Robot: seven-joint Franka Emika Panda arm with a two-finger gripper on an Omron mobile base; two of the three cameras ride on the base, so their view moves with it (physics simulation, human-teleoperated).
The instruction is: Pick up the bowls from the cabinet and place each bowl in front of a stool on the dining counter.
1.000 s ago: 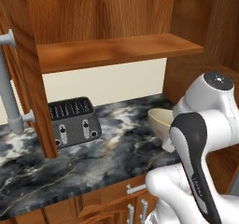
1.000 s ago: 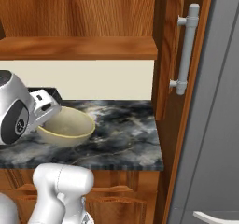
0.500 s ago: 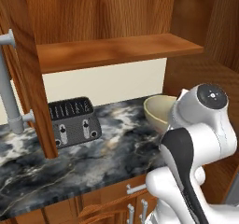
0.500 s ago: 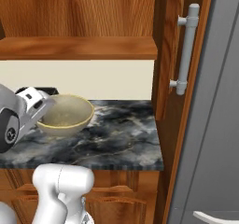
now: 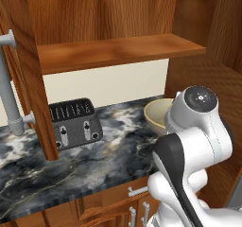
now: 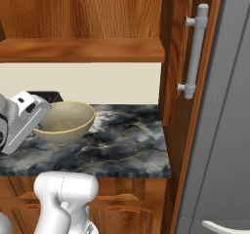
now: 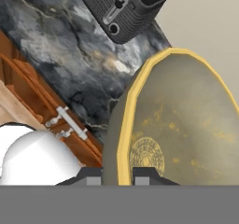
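A wide bowl [image 5: 158, 115] [image 6: 66, 118] [image 7: 186, 125], cream inside with a pale rim, hangs tilted just above the marbled wall counter [image 5: 108, 150] [image 6: 127, 145]. My gripper [image 7: 123, 174] is shut on the bowl's rim, one finger on each side of it; the white hand [image 6: 27, 113] meets the bowl's left edge in the right base view. Above is the reddish-brown cabinet with a bare wooden shelf [image 5: 118, 51] [image 6: 83, 50] and its doors swung open. The stool and the dining counter are out of view.
A black toaster [image 5: 73, 122] [image 6: 44, 96] [image 7: 126, 3] stands at the back of the counter, left of the bowl. Open cabinet doors with grey bar handles [image 5: 9, 84] [image 6: 195, 52] flank the shelf. Wooden drawers [image 7: 60, 120] run below the counter edge.
The bowl has risen a little off the counter and tipped back toward level, still held by its rim. The arm's upper joints have swung leftward in the left base view.
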